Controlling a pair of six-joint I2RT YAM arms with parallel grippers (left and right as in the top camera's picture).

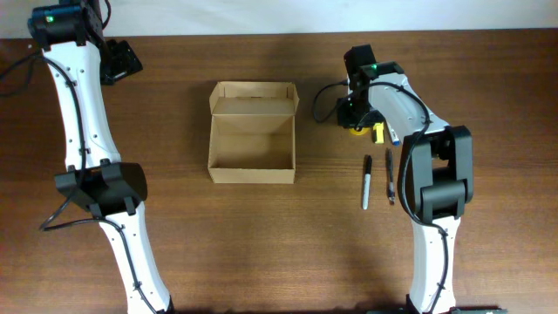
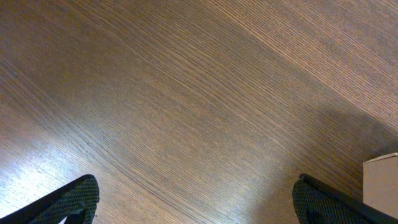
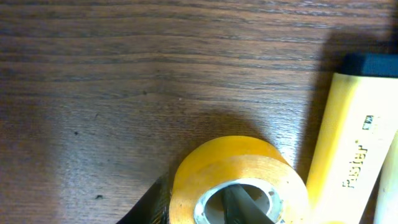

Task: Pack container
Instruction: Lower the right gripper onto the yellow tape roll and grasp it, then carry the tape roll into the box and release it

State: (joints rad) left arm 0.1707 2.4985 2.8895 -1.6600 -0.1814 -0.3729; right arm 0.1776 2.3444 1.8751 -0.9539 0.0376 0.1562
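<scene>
Right gripper (image 1: 356,120) stands over the tape roll (image 3: 239,177). One finger (image 3: 231,205) sits inside the core and the other lies outside the wall. Whether they clamp the wall cannot be told. Left gripper (image 2: 196,208) hangs over bare table (image 2: 186,93) at the far left with its fingers spread wide, holding nothing.

Container (image 1: 253,139): plain tan cardboard, unmarked, at table centre, between the arms and well apart from both grippers. Its opening faces up, and no contents show inside it. The flap lid (image 1: 254,94) is open along the far edge. Flap included, the long axis runs near-to-far, square to the table edges.

A yellow highlighter (image 3: 348,143) lies just beside the roll, and three pens (image 1: 367,181) lie near.
</scene>
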